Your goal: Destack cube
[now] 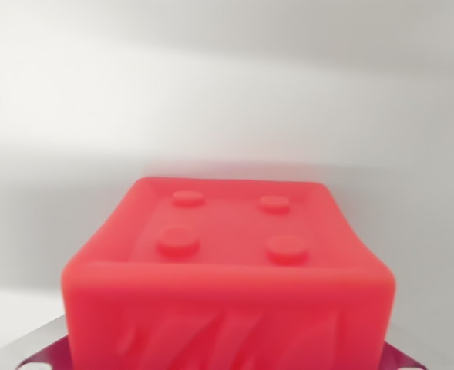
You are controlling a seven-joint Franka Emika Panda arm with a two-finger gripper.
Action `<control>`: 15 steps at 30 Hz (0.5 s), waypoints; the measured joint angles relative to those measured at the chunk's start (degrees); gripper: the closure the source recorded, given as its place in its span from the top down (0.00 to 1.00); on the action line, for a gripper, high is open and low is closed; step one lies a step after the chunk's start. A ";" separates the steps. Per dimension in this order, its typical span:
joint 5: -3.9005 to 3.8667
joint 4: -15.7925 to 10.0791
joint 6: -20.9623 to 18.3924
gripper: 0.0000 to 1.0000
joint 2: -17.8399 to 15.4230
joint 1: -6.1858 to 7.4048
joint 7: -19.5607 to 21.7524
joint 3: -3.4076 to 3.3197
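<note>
Close up, a red cube point(228, 270) fills the wrist view; gripper state cannot be told

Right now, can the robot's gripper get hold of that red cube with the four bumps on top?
Probably yes. The red cube sits right up against the wrist camera, with metal finger tips showing at its lower corners. Nothing blocks it, though whether they already grip it cannot be told.

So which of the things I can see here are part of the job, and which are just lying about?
Part of the job:
- red cube, with four round studs on top
- gripper fingers, metal tips showing at either side of the cube's base

Just lying about:
- nothing else in view, only the plain white surface behind
</note>
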 joint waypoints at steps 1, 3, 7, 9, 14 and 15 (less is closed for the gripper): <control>0.00 0.01 0.01 0.00 0.02 0.00 0.00 0.00; 0.00 0.02 0.02 1.00 0.03 0.01 0.00 -0.01; 0.00 0.03 0.02 1.00 0.03 0.02 0.00 -0.02; 0.00 0.03 0.02 1.00 0.03 0.02 0.00 -0.02; 0.00 0.04 0.04 1.00 0.07 0.02 0.00 -0.03; 0.00 0.04 0.05 1.00 0.09 0.02 0.00 -0.03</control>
